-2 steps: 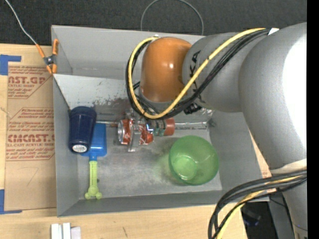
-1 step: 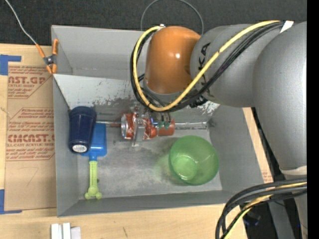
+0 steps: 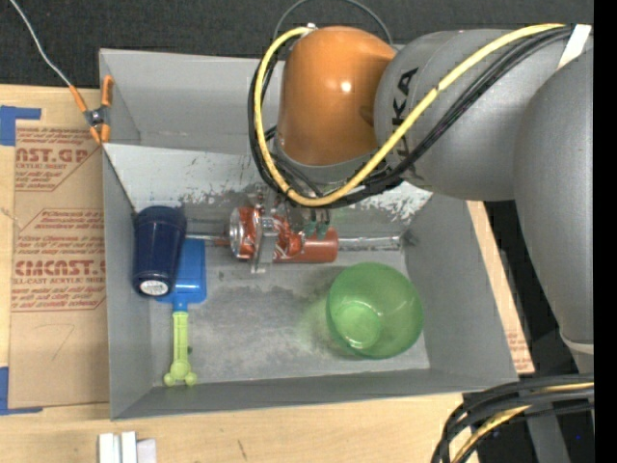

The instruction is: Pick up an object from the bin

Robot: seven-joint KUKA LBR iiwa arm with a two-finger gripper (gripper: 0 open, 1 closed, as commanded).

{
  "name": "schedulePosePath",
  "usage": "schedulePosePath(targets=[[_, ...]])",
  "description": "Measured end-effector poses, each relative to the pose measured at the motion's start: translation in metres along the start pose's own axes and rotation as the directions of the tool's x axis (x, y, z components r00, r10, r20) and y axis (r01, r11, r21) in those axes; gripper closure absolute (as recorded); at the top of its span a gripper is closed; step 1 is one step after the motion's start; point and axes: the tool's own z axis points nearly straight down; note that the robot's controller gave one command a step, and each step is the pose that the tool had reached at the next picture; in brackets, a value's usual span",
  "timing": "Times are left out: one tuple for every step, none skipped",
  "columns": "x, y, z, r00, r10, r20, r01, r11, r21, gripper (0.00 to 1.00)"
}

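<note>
While my arm reaches into the grey bin (image 3: 289, 386) from the right, my hand (image 3: 289, 228) hangs low over the middle of the floor, just up and to the left of the green cup (image 3: 374, 312). Right under it lies a red and silver thing (image 3: 316, 248), something like a crumpled can on its side. Its silver end points away from the green cup and its red end sits nearer to it. My hand is down at that thing and seems to touch it. My own orange cover (image 3: 328, 95) and the yellow and black cables (image 3: 260, 157) looped round it hide most of what is beneath, so I cannot tell how far my hand is open or whether it has hold of anything. The green cup itself is translucent and stands mouth up, close to the red and silver thing but apart from it. Well to the left of the green cup, by the bin's left wall, a dark blue cup (image 3: 157, 249) lies on its side, its round end facing the near wall. Touching that cup, on the side towards the green cup, is a blue scoop (image 3: 191, 276). Its pale green handle (image 3: 180, 347) runs down towards the bin's near left corner.
</note>
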Motion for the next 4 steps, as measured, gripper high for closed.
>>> schedulePosePath(targets=[[0.008, -0.018, 0.021, 0.997, -0.073, -0.006, 0.073, 0.997, 0.002, 0.00], [0.003, -0.014, -0.068, 0.997, -0.079, -0.003, 0.079, 0.997, 0.001, 0.00], [0.002, -0.014, 0.000, 0.999, -0.045, 0.002, 0.045, 0.999, -0.001, 0.00], [0.009, -0.011, -0.012, 0.999, -0.031, -0.007, 0.031, 1.000, 0.001, 0.00]])
